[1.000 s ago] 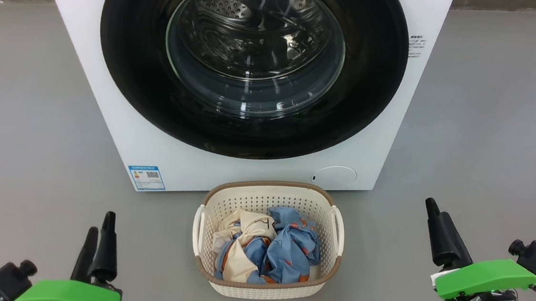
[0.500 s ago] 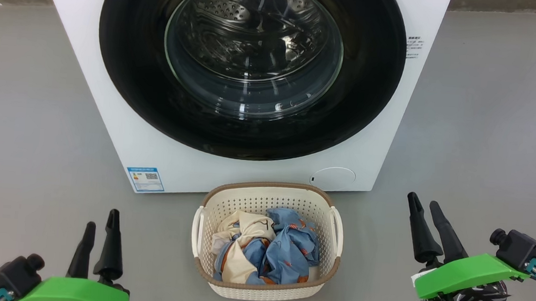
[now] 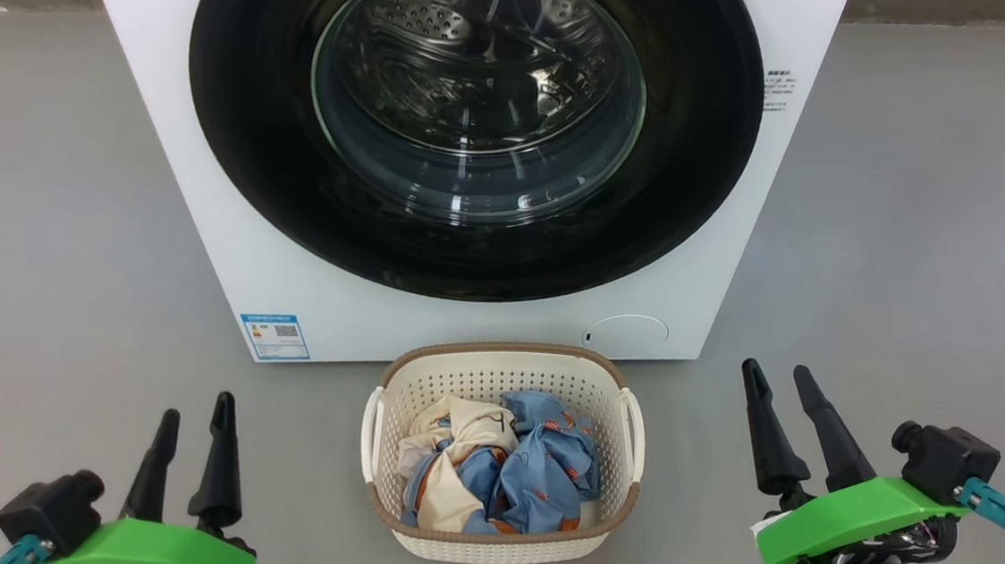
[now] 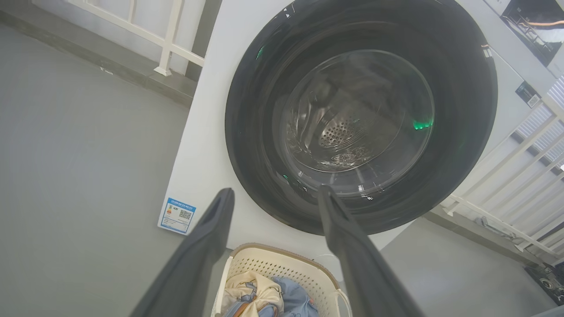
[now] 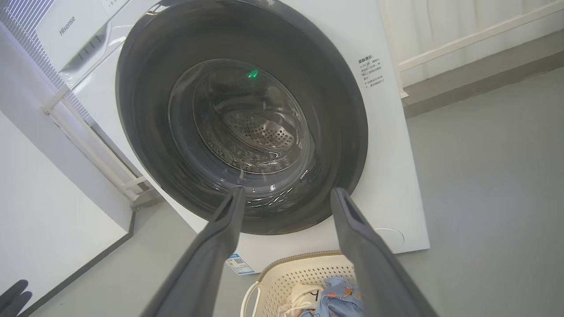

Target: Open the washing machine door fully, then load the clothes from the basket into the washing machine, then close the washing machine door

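Note:
The washing machine point(image 3: 304, 302) is a white front-loader, and its door point(image 3: 246, 118), black-rimmed with a glass window, lies flush against the front, closed. Before it on the floor sits the cream basket point(image 3: 495, 380) holding the blue and cream clothes point(image 3: 496, 479). My left gripper point(image 3: 197, 406) hangs open left of the basket, my right gripper point(image 3: 775, 368) open to its right, both empty and apart from everything. The left wrist view looks past the left gripper point(image 4: 275, 190) at the door point(image 4: 251, 110), basket point(image 4: 282, 268) and clothes point(image 4: 255, 295). The right gripper point(image 5: 287, 190) frames the door point(image 5: 145, 110), basket point(image 5: 304, 273) and clothes point(image 5: 335, 299).
Grey floor point(image 3: 66, 239) spreads on both sides of the machine. A blue label point(image 3: 276, 336) and a round white cap point(image 3: 628, 335) mark its lower front. White railings point(image 4: 506, 185) stand beside the machine, and a white wall point(image 5: 44, 198) runs close on one side.
My right gripper has shifted left and turned, so both fingers now show apart. The left gripper has turned. The machine door, basket and clothes have not moved.

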